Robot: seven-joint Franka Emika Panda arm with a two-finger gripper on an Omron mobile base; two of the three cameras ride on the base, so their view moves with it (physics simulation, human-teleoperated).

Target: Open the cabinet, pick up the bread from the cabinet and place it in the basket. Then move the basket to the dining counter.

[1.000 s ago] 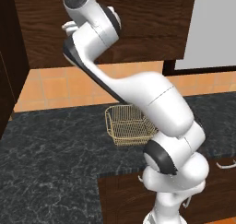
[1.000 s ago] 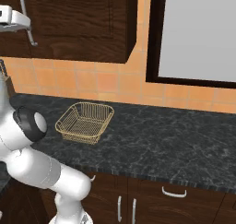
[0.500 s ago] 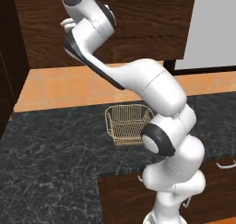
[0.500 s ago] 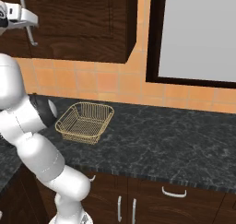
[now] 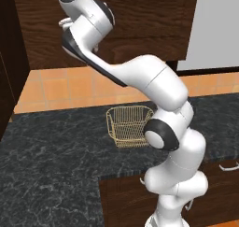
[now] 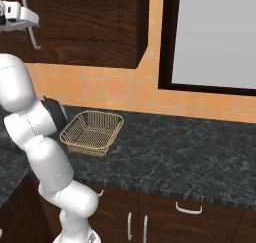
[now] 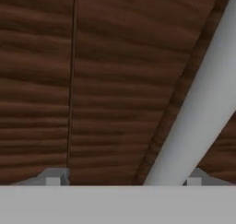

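The arm reaches up to the dark wooden cabinet [image 6: 85, 24] on the wall, whose doors are closed. The gripper [image 7: 122, 180] faces the door close up, its fingers [image 7: 52, 178] spread wide, and the silver bar handle [image 7: 203, 112] runs slantwise between them, nearer the right one; whether they touch it I cannot tell. Below, the yellow wire basket [image 6: 92, 132] stands on the black marble counter [image 6: 180, 157], near the orange tiled wall [image 6: 125, 87].

I am facing the shut cabinet [image 7: 115, 80] door close ahead, blocking my path; its handle [image 7: 203, 108] is crossing between my fingertips [image 7: 54, 176], nearer the right one.
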